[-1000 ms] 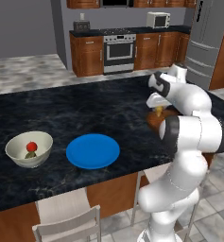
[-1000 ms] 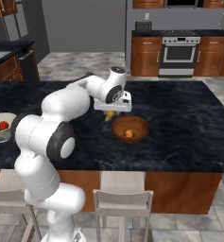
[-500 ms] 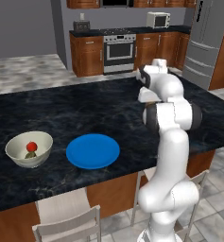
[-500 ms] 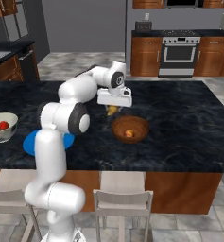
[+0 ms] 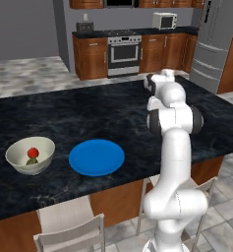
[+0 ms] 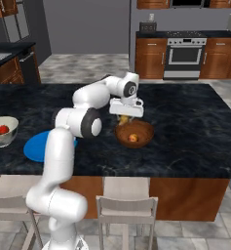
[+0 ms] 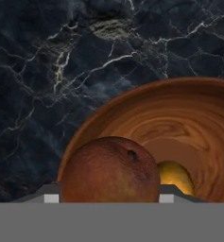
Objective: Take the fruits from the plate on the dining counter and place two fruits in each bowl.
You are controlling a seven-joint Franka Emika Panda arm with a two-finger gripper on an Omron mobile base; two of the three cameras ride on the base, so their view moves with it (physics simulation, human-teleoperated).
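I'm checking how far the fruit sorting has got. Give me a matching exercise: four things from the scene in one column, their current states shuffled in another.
Things:
1. blue plate
2. cream bowl
3. wooden bowl
4. brown-orange fruit

States:
A. clamped in the gripper
B. lies bare on the counter
C. holds the red fruit
D. holds a yellow-orange fruit

Pairs: 1-B, 2-C, 3-D, 4-A
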